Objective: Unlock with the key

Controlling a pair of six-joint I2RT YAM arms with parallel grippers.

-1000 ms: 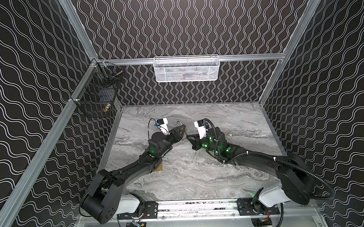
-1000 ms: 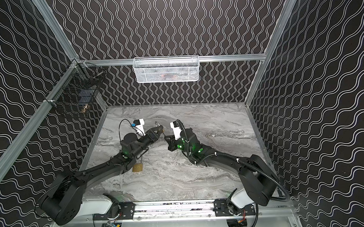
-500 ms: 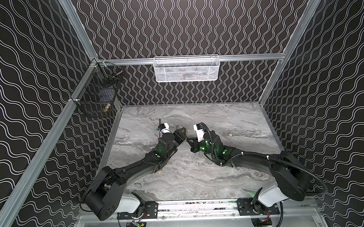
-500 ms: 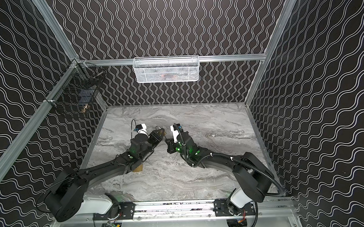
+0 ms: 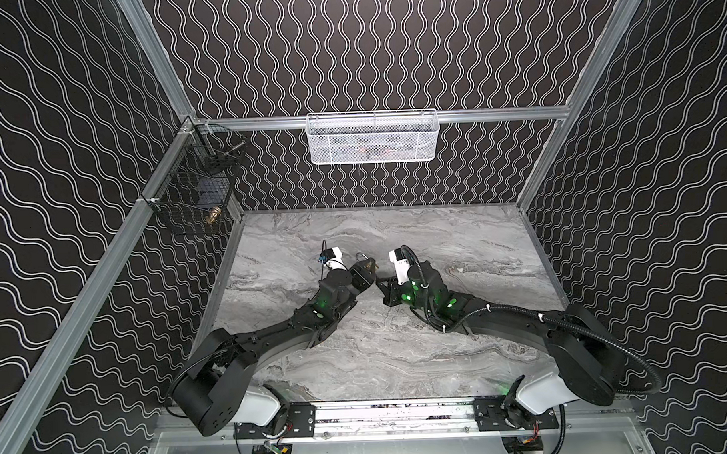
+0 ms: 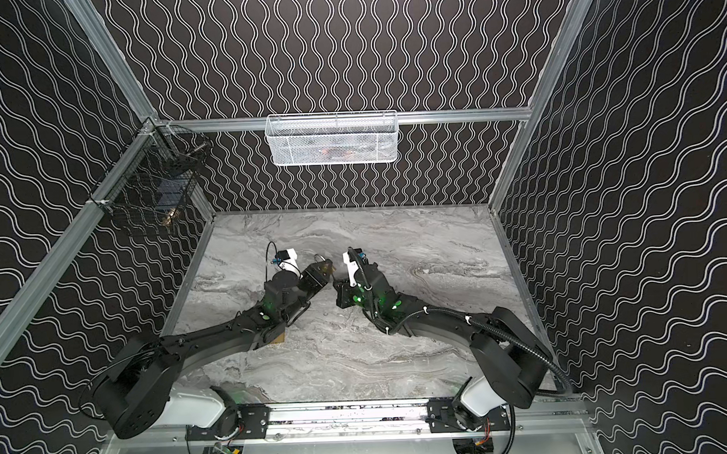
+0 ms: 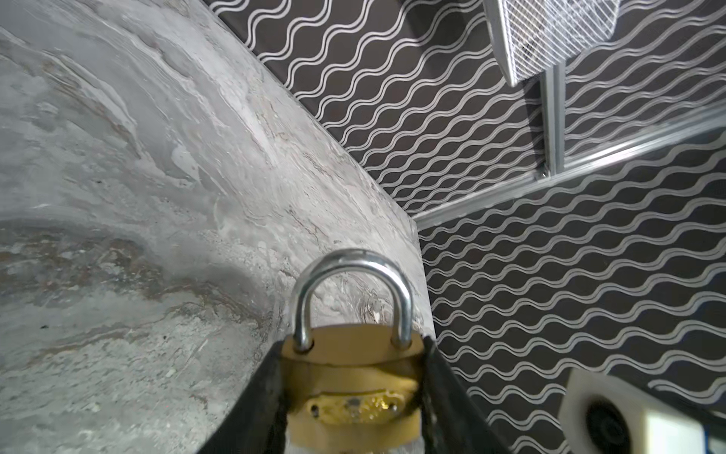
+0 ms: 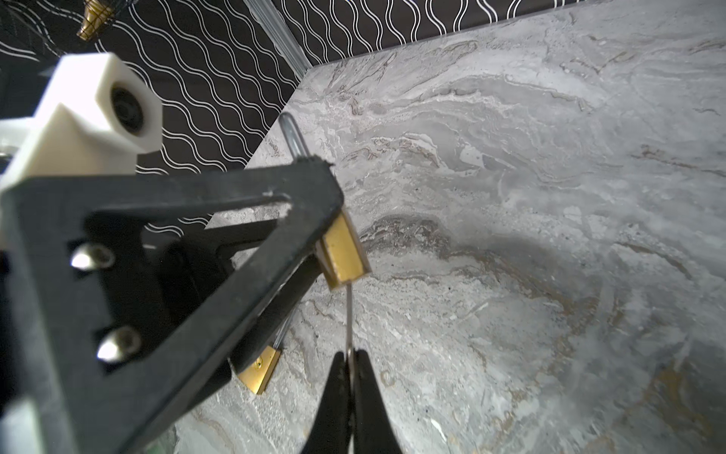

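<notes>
A brass padlock (image 7: pixel 353 377) with a steel shackle (image 7: pixel 353 267) is clamped by its sides in my left gripper (image 7: pixel 353 342), held above the marble table near its middle (image 5: pixel 366 264). My right gripper (image 8: pixel 351 353) is shut on a thin metal key (image 8: pixel 349 318), seen edge-on. The key's tip meets the underside of the padlock (image 8: pixel 345 251); I cannot tell whether it is in the keyhole. In both top views the two grippers face each other tip to tip, left (image 6: pixel 323 267) and right (image 6: pixel 335 284).
Another brass padlock (image 8: pixel 259 371) lies on the table under my left forearm (image 6: pixel 279 338). A white mesh basket (image 5: pixel 373 137) hangs on the back wall. A black wire basket (image 5: pixel 198 192) hangs on the left wall.
My left wrist has rolled and both grippers have moved down a little, with the padlock and the key. The right wrist has turned slightly. Both grips are unchanged.
</notes>
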